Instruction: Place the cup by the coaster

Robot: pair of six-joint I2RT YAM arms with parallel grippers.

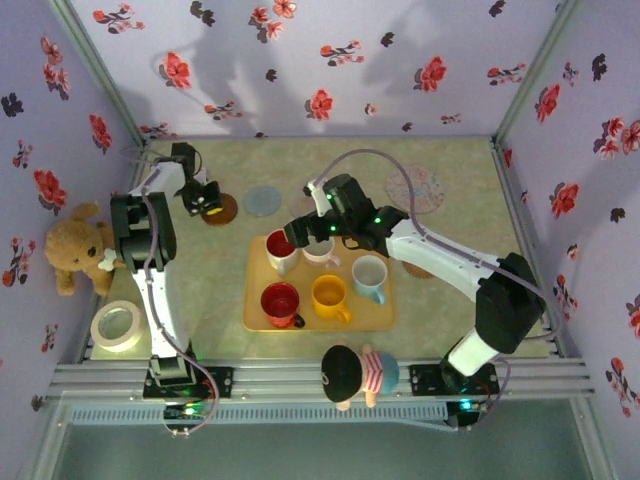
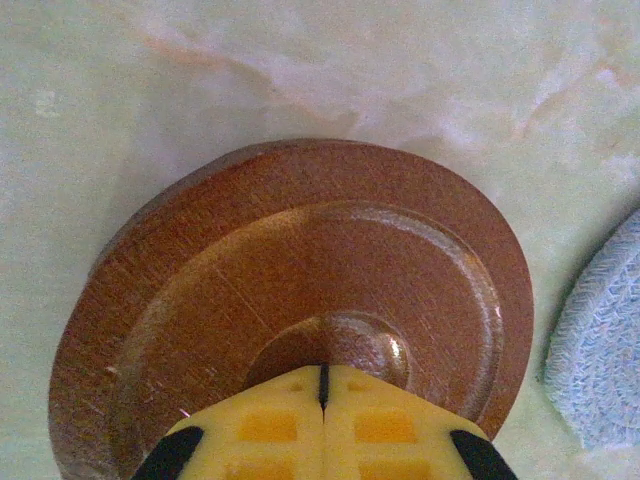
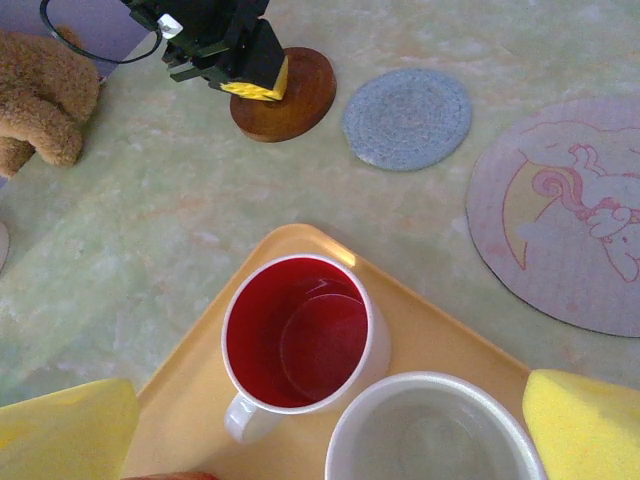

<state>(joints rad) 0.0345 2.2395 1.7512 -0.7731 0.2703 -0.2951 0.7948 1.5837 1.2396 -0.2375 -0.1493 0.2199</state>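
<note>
Tray [image 1: 256,318] sat mid-desk [image 3: 150,220] with five cups. The red-lined cup [image 3: 300,335] stood at its far-left corner, handle toward the near side. Right gripper [image 1: 298,235] hovered over it, fingers [image 3: 70,425] spread wide, nothing held. Cup looked ceramic: rigid, some weight, slick glaze, would chip if dropped. I'd pinch the rim wall on its free left side, because a white cup [image 3: 430,430] crowded its right. Farther left, the wooden coaster [image 2: 300,250] lay on bare desk, with left gripper [image 2: 322,395] fingers pressed together over its centre bump. A woven coaster [image 3: 407,117] lay just right of it.
</note>
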